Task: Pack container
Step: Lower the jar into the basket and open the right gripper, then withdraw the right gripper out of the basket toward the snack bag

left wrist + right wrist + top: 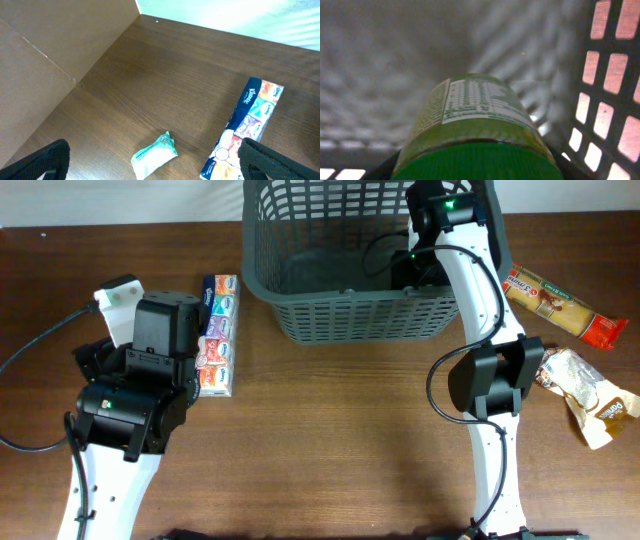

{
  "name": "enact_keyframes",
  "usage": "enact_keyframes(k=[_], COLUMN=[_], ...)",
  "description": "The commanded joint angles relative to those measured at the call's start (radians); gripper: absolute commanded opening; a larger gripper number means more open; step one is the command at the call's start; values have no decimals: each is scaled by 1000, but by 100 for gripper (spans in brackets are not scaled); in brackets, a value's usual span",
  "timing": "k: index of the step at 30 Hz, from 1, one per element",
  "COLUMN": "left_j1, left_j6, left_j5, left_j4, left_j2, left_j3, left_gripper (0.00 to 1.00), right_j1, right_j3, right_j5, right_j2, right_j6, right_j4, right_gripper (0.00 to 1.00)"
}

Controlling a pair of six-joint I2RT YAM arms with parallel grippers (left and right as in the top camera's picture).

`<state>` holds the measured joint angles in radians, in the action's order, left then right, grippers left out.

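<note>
while left hand [154, 150] gapes, dark grey lattice-walled container [350, 315] holds a green-capped bottle [475, 115]; right hand [412, 272] grip unclear.

The container [340, 320] is a large dark grey plastic basket with lattice-slotted walls, a rectangular rim and a solid base. It stands upright at the far middle of the tabletop [350, 430]. A green-capped bottle [475, 115] is inside, close to its right wall.

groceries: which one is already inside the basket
The green-capped bottle, down by the lattice wall of the basket. The tissue pack, pasta packet and crumpled brown bag all lie outside it on the table.
</note>
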<state>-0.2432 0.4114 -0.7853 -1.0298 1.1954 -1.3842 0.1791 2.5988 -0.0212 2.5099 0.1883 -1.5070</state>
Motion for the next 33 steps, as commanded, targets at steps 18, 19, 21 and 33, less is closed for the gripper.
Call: enact_keyframes(k=[18, 19, 21, 33], left_j1=[6, 6, 6, 6], left_j6=[10, 10, 10, 10], left_j5=[-4, -4, -4, -4], left_j4=[-2, -2, -2, -2], left_j2=[3, 3, 3, 3], left_j3=[-13, -13, -13, -13], left_gripper=[100, 100, 100, 100], right_j1=[2, 2, 2, -23], right_j3=[5, 10, 30, 455], right_j5=[19, 19, 19, 23], right_j2=[5, 4, 4, -45], right_j6=[-28, -38, -44, -53], right_j4=[4, 4, 1, -32], right_gripper=[83, 84, 85, 99])
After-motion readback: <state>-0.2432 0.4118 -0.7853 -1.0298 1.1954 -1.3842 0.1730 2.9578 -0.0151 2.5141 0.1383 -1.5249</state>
